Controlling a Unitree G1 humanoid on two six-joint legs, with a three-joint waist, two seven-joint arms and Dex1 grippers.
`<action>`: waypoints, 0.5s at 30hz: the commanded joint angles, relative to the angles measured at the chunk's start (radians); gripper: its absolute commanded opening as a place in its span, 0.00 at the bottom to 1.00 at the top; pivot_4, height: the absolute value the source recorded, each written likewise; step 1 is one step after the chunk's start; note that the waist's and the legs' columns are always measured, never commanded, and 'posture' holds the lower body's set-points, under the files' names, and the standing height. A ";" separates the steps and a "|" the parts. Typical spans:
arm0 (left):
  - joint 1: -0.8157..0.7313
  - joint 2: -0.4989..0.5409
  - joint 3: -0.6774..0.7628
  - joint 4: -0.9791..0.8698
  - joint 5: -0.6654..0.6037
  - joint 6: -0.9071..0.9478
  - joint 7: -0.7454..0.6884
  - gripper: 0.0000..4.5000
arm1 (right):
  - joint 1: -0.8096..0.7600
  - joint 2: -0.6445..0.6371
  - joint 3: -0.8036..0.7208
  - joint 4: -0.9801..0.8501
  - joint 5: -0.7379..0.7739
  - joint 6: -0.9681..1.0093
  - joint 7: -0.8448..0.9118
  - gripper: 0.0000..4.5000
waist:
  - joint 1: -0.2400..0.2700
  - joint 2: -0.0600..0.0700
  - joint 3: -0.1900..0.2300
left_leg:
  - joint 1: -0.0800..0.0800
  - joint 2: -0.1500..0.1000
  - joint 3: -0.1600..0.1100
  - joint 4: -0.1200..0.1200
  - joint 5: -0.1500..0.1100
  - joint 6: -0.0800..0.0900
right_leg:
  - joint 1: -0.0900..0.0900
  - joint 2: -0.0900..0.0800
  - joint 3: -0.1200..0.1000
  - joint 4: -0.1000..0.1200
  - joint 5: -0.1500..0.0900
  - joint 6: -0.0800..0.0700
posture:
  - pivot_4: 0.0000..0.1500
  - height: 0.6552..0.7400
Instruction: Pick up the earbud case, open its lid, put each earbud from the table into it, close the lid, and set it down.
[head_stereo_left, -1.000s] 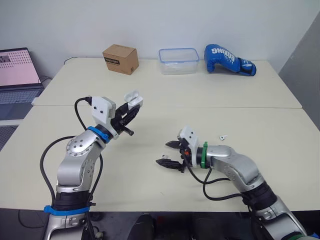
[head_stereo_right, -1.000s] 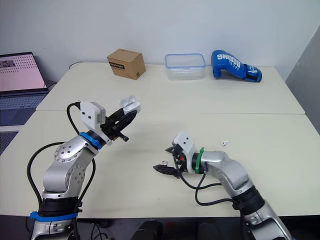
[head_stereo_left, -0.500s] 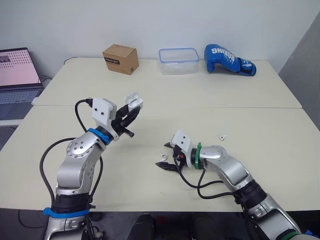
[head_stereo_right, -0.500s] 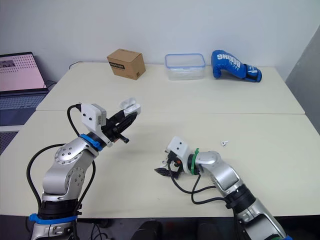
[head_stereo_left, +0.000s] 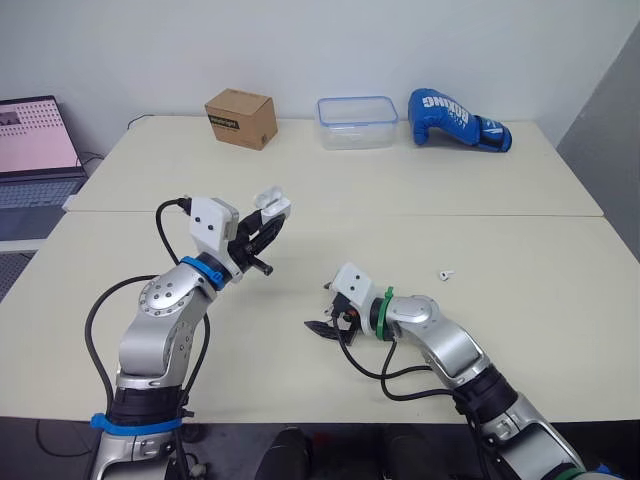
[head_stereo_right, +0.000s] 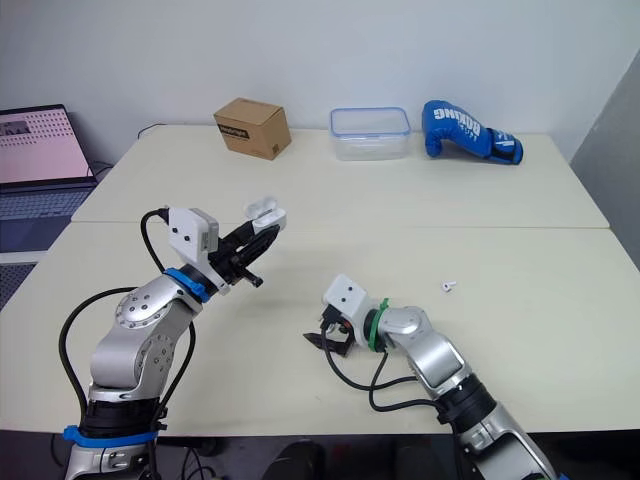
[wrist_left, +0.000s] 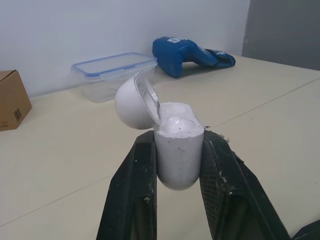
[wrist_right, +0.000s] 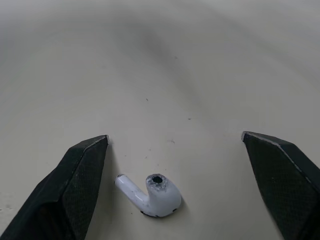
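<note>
My left gripper (head_stereo_left: 266, 216) is raised over the left part of the table, shut on the white earbud case (wrist_left: 177, 150). The case stands upright between the fingers with its round lid (wrist_left: 132, 105) flipped open. Lower, at the table's middle, my right gripper (wrist_right: 175, 137) stands open at the table surface. A white earbud (wrist_right: 151, 195) lies on the table between its two fingers, touching neither. A second white earbud (head_stereo_left: 444, 272) lies on the table to the right of the right gripper (head_stereo_left: 322, 308).
Along the far edge stand a cardboard box (head_stereo_left: 241, 118), a clear plastic container with a blue rim (head_stereo_left: 357, 121) and a blue boxing glove (head_stereo_left: 458, 119). A laptop (head_stereo_left: 35, 140) sits at the far left. A seam (head_stereo_left: 450, 215) runs across the table.
My right gripper has come down to the table, shifting slightly left, and its open fingers now straddle the near earbud. The left gripper with the open case has shifted slightly right.
</note>
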 joint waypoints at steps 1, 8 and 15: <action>-0.021 0.005 0.011 -0.042 -0.005 -0.019 0.001 0.17 | 0.017 -0.044 -0.040 -0.010 -0.021 0.025 -0.010 1.00 | 0.001 0.000 0.000 | 0.000 0.000 0.000 0.000 0.000 0.000 | 0.000 0.000 0.000 0.000 0.000 0.000 | 1.00 1.00; -0.023 0.005 0.010 -0.039 -0.005 -0.026 0.002 0.17 | 0.058 -0.120 -0.085 -0.080 -0.002 0.075 0.004 1.00 | 0.004 0.000 0.000 | 0.000 -0.001 0.000 0.000 0.000 0.000 | 0.001 -0.001 0.000 0.000 0.000 0.000 | 1.00 1.00; -0.031 0.003 0.006 -0.022 -0.004 -0.033 -0.003 0.17 | 0.086 -0.163 -0.124 -0.119 0.007 0.098 0.007 1.00 | 0.004 0.000 0.000 | 0.000 -0.001 0.000 0.000 0.000 0.000 | 0.001 -0.001 0.000 0.000 0.000 0.000 | 1.00 1.00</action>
